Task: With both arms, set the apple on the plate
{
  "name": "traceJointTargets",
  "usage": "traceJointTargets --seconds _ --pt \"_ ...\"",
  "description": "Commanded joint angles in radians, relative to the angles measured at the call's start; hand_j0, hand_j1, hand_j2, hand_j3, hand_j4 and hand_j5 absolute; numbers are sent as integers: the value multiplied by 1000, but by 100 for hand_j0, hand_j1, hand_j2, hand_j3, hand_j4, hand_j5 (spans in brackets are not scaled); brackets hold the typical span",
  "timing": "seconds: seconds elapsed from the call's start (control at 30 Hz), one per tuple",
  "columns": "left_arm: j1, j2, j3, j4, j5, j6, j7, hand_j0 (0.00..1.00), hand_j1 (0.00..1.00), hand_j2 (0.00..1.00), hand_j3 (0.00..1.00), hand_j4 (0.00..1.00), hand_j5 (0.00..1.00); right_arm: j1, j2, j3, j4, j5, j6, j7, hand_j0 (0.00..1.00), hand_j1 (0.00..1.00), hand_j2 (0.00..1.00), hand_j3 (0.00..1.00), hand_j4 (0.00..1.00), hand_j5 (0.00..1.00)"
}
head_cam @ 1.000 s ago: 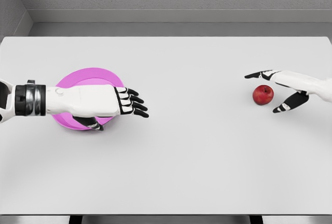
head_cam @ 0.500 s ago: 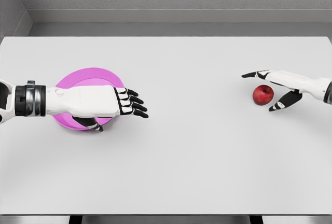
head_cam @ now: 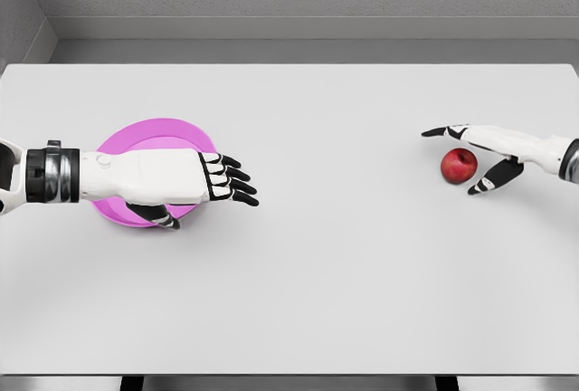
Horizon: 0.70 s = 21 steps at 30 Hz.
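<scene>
I see my right hand (head_cam: 475, 157) spread open around the red apple (head_cam: 459, 166) near the table's (head_cam: 344, 264) right edge, not gripping; my left hand (head_cam: 194, 181) hangs relaxed over the pink plate (head_cam: 149, 136).

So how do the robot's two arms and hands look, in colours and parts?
Both arms are white with smooth shells. The left arm has a dark grey and black ringed band at the wrist. The left hand has a white back and black fingers with white segments. The right hand is also white with black fingertips, and a grey band shows at the picture's edge. No cables show.
</scene>
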Motion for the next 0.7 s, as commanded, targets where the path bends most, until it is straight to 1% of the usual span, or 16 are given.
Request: traceJointTargets --seconds 0.0,0.03,0.07,0.13,0.17,0.23,0.27,0.37,0.47,0.67 --pt "0 1 1 0 6 2 0 100 100 100 100 100 100 0 0 -1 5 -7 2 0 100 100 100 100 100 100" --pt "0 1 1 0 6 2 0 100 100 100 100 100 100 0 0 -1 7 -5 2 0 100 100 100 100 100 100" --pt "0 1 1 0 6 2 0 100 100 100 100 100 100 0 0 -1 7 -7 2 0 98 98 98 98 98 98" --pt "0 1 1 0 6 2 0 100 100 100 100 100 100 0 0 -1 14 -7 2 0 89 89 89 89 89 89" --pt "0 1 1 0 6 2 0 100 100 100 100 100 100 0 1 -1 16 -5 2 0 82 82 82 82 82 82" --pt "0 1 1 0 5 2 0 100 100 100 100 100 100 0 7 -1 16 -5 2 0 78 78 78 78 78 78" --pt "0 1 1 0 5 2 0 100 100 100 100 100 100 0 9 -1 16 -5 2 0 77 77 77 77 77 77" --pt "0 1 1 0 5 2 0 100 100 100 100 100 100 0 9 -1 14 -5 2 0 70 70 70 70 70 70" --pt "0 1 1 0 5 2 0 100 100 100 100 100 100 0 9 -1 14 -5 2 0 57 57 57 57 57 57" --pt "2 1 1 0 6 2 0 100 100 100 100 100 100 0 10 -1 14 -7 2 0 36 36 36 36 36 36"
